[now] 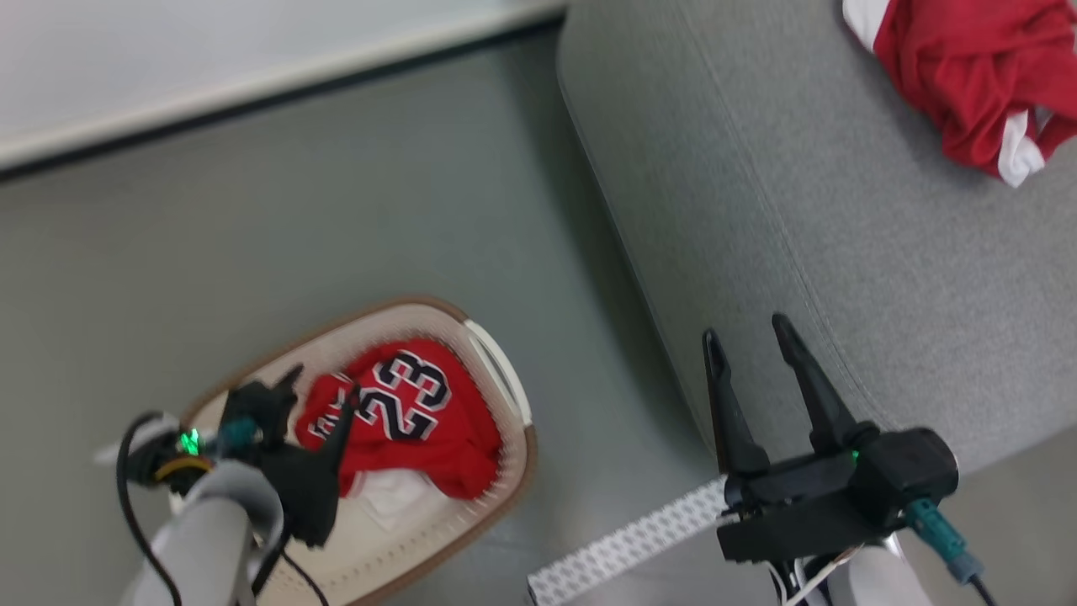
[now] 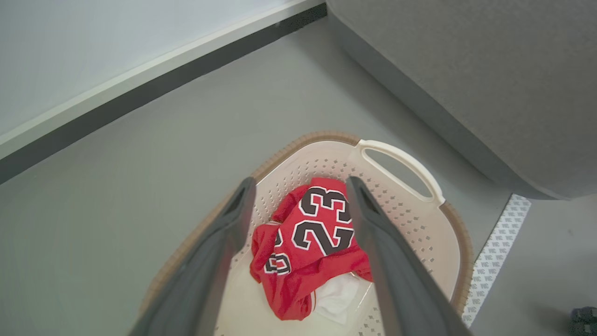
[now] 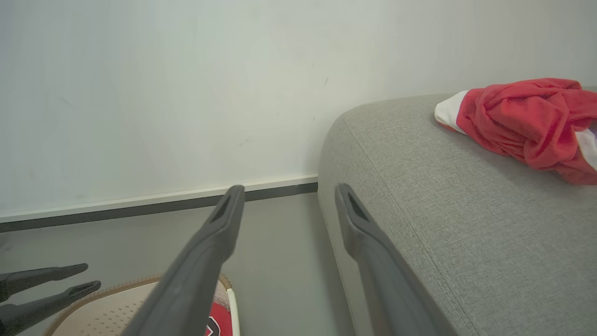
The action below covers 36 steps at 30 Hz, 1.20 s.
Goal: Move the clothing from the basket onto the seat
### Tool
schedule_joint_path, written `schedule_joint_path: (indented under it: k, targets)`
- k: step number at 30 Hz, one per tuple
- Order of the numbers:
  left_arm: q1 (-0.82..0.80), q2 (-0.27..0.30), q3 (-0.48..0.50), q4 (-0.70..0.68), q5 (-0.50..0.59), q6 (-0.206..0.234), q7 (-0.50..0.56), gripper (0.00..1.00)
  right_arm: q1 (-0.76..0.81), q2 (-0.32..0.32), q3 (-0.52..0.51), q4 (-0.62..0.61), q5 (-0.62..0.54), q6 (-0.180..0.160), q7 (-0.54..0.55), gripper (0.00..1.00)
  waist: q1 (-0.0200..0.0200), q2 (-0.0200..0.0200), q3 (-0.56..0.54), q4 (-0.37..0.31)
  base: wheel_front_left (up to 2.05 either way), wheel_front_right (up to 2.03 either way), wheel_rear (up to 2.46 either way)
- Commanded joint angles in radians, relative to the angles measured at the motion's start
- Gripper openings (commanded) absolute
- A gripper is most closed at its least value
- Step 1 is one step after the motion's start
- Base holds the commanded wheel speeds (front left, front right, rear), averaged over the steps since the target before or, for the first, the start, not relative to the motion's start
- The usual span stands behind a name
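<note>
The left gripper (image 1: 324,385) is hovering over the basket (image 1: 528,459), which is sitting on the grey floor (image 1: 294,210). Its two dark fingers are spread wide, gripping nothing and pointing at the red jersey (image 1: 404,412) lying crumpled inside with its "23" showing. The right gripper (image 1: 746,330) is hanging by the seat (image 1: 799,210) edge, its fingers likewise parted and empty. Another red garment (image 1: 968,76) with white trim is lying bunched on the seat, well apart from both.

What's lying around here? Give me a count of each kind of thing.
Basket: 1
Seat: 1
Red clothing: 2, a jersey in the basket, a bundle on the seat
Total: 4
</note>
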Motion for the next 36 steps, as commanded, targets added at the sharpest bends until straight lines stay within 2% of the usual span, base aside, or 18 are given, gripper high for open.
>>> schedule_joint_path:
  k: [1,5,7,11,16,19,27,29,30,32,36]
  targets:
    - [-0.044,0.018,-0.005,0.022,0.013,-0.003,0.017,1.0,-0.03,0.006,0.005,-0.027,0.011,0.0,-0.006,1.0,-0.0004,-0.0003,0.229,-0.142,0.0,0.0,0.0]
    - [-0.126,0.034,-0.011,0.092,0.033,0.019,0.068,1.0,-0.047,0.006,0.006,-0.096,0.033,0.0,-0.006,1.0,-0.0004,-0.0003,0.3,-0.156,0.0,0.0,0.0]
    - [-0.175,0.039,-0.009,0.133,0.038,0.047,0.102,1.0,-0.044,0.006,0.004,-0.15,0.049,0.0,-0.006,1.0,-0.0004,-0.0003,0.351,-0.157,0.0,0.0,0.0]
    - [-0.207,0.043,-0.006,0.182,0.043,0.085,0.126,1.0,-0.02,0.005,0.008,-0.179,0.066,0.0,-0.005,1.0,-0.0004,-0.0003,0.395,-0.145,0.0,0.0,0.0]
    - [-0.239,0.055,0.016,0.233,0.053,0.189,0.141,1.0,0.001,0.005,0.013,-0.188,0.075,0.0,-0.005,1.0,-0.0004,-0.0003,0.422,-0.135,0.0,0.0,0.0]
    - [-0.248,0.055,0.026,0.251,0.047,0.231,0.124,1.0,0.013,0.005,0.017,-0.188,0.079,0.0,-0.005,1.0,-0.0004,-0.0003,0.432,-0.131,0.0,0.0,0.0]
    - [-0.272,0.055,0.042,0.297,0.018,0.254,0.119,1.0,0.019,0.005,0.023,-0.196,0.075,0.0,-0.005,1.0,-0.0004,-0.0003,0.445,-0.12,0.0,0.0,0.0]
    - [-0.279,0.052,0.053,0.311,0.003,0.248,0.117,1.0,0.028,0.005,0.024,-0.197,0.071,0.0,-0.005,1.0,-0.0004,-0.0003,0.448,-0.117,0.0,0.0,0.0]
    - [-0.282,0.051,0.053,0.322,-0.002,0.244,0.113,0.73,0.033,0.005,0.025,-0.195,0.068,0.0,-0.005,1.0,-0.0004,-0.0003,0.448,-0.116,0.0,0.0,0.0]
    - [-0.292,0.05,0.054,0.336,-0.011,0.236,0.099,0.0,0.037,0.005,0.023,-0.193,0.064,0.0,-0.005,1.0,-0.0004,-0.0003,0.448,-0.115,0.0,0.0,0.0]
    - [-0.312,0.048,0.054,0.37,-0.027,0.223,0.068,0.0,0.028,0.005,0.026,-0.186,0.067,0.0,-0.005,1.0,-0.0004,-0.0003,0.445,-0.117,0.0,0.0,0.0]
